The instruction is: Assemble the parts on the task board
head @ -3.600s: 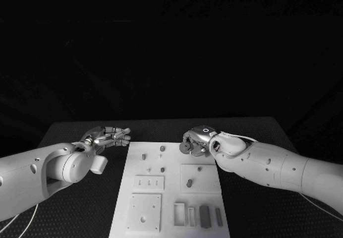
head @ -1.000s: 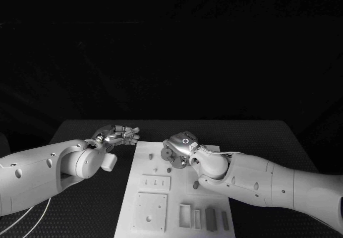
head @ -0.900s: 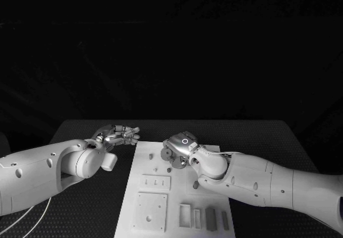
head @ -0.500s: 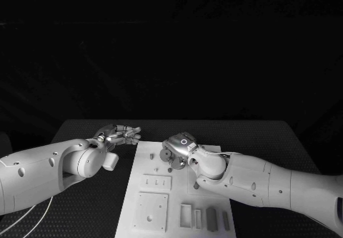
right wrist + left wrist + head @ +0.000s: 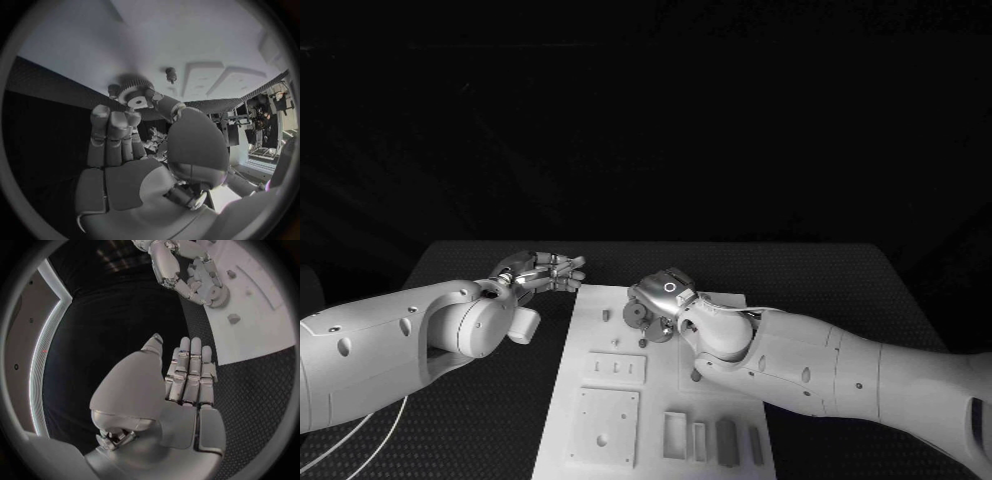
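Dark room, black worktop point(image 5: 459, 262) across the lower half of the head view, with the white task board point(image 5: 610, 400) running down the lower middle of the frame. Compared with a few seconds back, the right arm has swung in from the right side of the board to the upper middle of it, and over the last second it's only crept a touch lower, so I'd read this as the fine-placement bit rather than transit. The left hand point(image 5: 542, 272) has barely budged: it sits at the upper left corner of the board, just off its edge over the worktop, fingers straight and side by side, holding nothing. The right hand point(image 5: 661, 302) is over the top end of the board, and the right wrist view shows it pinching a small toothed gear point(image 5: 132, 94) between thumb and a fingertip, other fingers held straight together. The gear is right at the board surface, next to a little peg point(image 5: 170, 75) standing in the board; can't tell if it's actually touching down yet. My guess is the gear isn't seated, so the job's still early.
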{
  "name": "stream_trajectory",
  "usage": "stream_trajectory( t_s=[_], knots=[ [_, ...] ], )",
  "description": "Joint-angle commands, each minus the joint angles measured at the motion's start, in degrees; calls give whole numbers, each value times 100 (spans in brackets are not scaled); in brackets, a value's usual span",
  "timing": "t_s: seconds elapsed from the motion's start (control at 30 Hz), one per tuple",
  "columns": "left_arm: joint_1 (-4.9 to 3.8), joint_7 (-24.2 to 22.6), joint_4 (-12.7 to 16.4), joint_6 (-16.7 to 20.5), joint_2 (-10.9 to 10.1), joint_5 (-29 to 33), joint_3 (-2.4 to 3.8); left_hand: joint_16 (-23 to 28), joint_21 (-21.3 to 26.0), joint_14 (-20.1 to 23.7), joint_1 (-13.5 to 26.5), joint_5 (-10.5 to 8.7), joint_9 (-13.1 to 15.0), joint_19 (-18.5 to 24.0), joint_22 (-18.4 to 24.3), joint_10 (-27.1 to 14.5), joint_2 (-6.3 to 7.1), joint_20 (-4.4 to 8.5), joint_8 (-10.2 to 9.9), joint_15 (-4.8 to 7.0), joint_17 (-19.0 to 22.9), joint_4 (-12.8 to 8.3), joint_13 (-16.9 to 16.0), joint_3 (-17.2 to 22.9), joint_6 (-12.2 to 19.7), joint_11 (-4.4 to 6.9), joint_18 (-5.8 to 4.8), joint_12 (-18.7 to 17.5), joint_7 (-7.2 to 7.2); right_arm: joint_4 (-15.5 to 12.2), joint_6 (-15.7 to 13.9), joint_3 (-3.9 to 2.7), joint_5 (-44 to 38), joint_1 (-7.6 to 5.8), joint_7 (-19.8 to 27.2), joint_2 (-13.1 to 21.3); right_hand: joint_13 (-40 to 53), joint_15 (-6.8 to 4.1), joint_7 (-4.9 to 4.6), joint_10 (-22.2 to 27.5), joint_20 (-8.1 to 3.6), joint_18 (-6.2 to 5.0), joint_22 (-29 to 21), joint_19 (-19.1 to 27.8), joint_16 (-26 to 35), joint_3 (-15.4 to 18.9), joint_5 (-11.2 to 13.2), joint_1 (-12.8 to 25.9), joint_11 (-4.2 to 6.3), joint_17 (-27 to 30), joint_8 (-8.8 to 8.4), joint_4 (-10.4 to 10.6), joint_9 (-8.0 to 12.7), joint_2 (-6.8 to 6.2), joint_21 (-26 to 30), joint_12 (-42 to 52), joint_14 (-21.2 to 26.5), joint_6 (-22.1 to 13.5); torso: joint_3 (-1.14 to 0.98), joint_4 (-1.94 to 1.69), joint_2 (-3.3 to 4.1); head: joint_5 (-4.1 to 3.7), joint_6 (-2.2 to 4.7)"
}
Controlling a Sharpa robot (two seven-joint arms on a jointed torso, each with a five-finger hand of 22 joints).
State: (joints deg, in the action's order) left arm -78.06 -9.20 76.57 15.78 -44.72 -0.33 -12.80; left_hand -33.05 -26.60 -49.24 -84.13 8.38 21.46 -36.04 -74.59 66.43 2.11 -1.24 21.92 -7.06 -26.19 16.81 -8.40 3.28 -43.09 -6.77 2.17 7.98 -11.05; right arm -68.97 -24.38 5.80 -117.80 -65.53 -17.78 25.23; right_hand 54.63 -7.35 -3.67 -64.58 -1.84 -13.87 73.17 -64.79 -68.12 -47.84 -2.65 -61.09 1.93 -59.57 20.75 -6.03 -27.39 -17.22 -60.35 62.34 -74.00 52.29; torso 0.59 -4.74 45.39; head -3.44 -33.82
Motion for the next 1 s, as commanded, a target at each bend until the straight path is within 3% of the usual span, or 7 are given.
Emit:
stream_trajectory(
  t_s=[0.03,0.5,0.73,1.0],
  knots=[
    [-6,-31,10,-8,11,-18,5,-35,31,35,-21,-12,6,-17,9,-1,-30,-6,-22,-1,10,-17,-9,-25,-27,-21,23,-23,-29,39,112,0,55,2,3,-14,-10,4,-84,51,-5,-113,-10,-12,27,12,-13,71,-20,9,-36,-41,1,9,-10,-41,-1,911,-9,3,2,10,1],
    [-6,-27,11,-9,16,-18,5,-35,31,37,-23,-12,7,-17,9,-1,-28,-7,-26,-1,13,-16,-10,-26,-27,-21,23,-26,-30,117,166,3,236,3,72,-72,-25,20,-113,83,-6,-113,-24,1,45,21,-13,76,-46,17,-81,-84,15,12,-3,-47,10,835,-14,10,0,5,0],
    [-6,-26,5,-13,17,-18,4,-35,32,38,-23,-12,8,-17,9,-2,-26,-7,-28,-2,13,-16,-11,-26,-27,-22,23,-28,-30,130,151,4,396,3,126,-68,-53,152,-299,166,-15,-113,-50,37,74,59,-12,52,-217,21,-402,-212,144,8,10,-48,38,243,-12,11,-2,14,-2],
    [-6,-30,3,-3,13,-18,4,-35,32,39,-25,-12,9,-16,9,-2,-25,-8,-30,-2,15,-16,-11,-27,-27,-22,23,-29,-30,131,124,4,452,3,128,-37,-81,166,-309,242,-12,-113,-74,83,101,-7,-17,-65,-227,20,-564,-373,198,6,31,-50,77,-125,-11,11,-3,16,-4]
  ],
)
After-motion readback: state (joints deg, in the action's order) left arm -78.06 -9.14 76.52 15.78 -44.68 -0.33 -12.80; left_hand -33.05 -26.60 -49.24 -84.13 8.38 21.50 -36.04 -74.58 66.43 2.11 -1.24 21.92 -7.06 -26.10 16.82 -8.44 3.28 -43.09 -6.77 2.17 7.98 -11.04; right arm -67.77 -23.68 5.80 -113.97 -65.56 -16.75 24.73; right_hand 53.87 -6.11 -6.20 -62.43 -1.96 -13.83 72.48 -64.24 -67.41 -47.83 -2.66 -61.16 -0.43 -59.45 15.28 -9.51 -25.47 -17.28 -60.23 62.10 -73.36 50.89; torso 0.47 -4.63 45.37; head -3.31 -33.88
